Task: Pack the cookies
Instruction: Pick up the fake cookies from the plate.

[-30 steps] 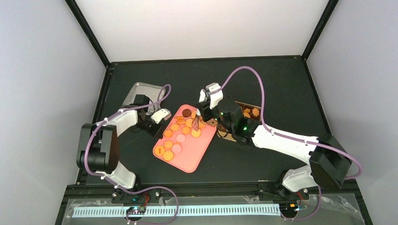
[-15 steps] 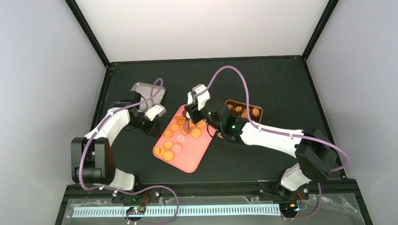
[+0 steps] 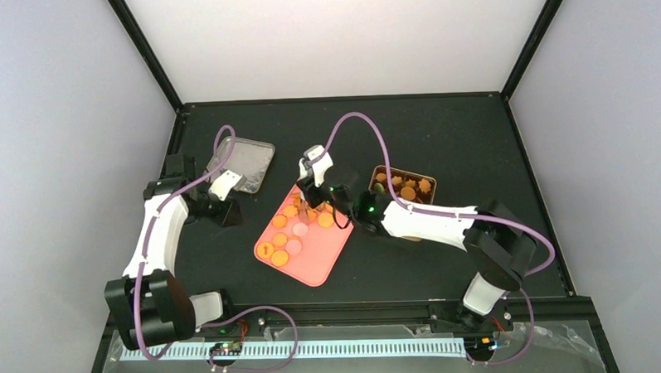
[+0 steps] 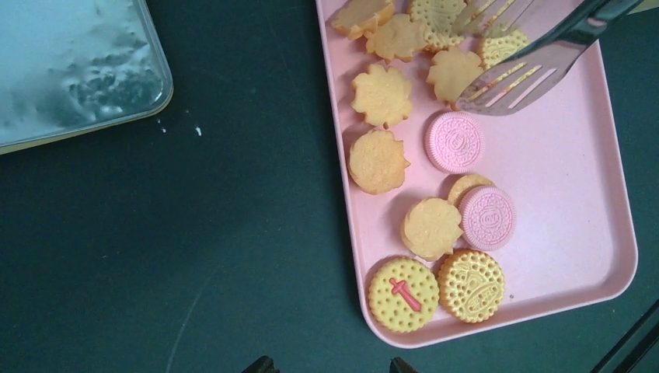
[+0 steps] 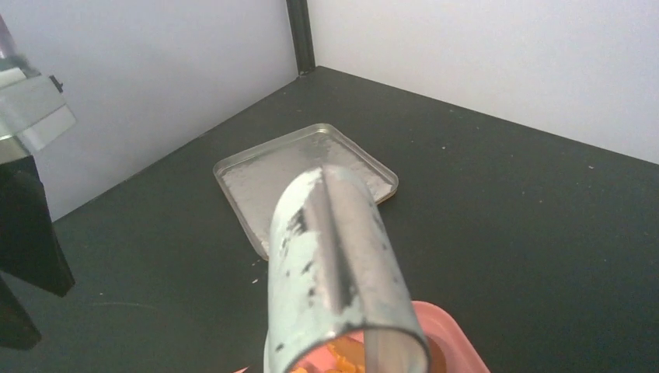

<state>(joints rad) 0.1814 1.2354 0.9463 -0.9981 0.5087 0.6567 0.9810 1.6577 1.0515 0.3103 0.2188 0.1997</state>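
**Left arm backs off, tongs stay over the tray**

From above: the left tool (image 3: 227, 213) has swung away from the pink tray (image 3: 313, 263). It now hangs over bare worktop (image 3: 441, 133) just beside the silver lid (image 3: 243, 160), jaws parted and holding nothing. The right tool (image 3: 312, 187) is still over the tray's far end. Most of the cookies (image 3: 281, 238) lie on the tray, and a few sit in the tin. To my eye the packing is far from done and another pick-up is at hand. The right arm covers the tray's far corner and part of the tin.

Left wrist: metal tongs (image 4: 509, 74) hang over the scalloped cookies at the tray's far end. Whether they touch or hold one I cannot tell, and their handle runs out of frame. Only the tips of the left fingers (image 4: 263, 364) show at the bottom edge, apart.

Right wrist: the right tool is clamped on the tongs, whose handle stands in the lower middle of the view and hides nearly all of the tray. The tool's own fingers do not show. The lid lies flat beyond.
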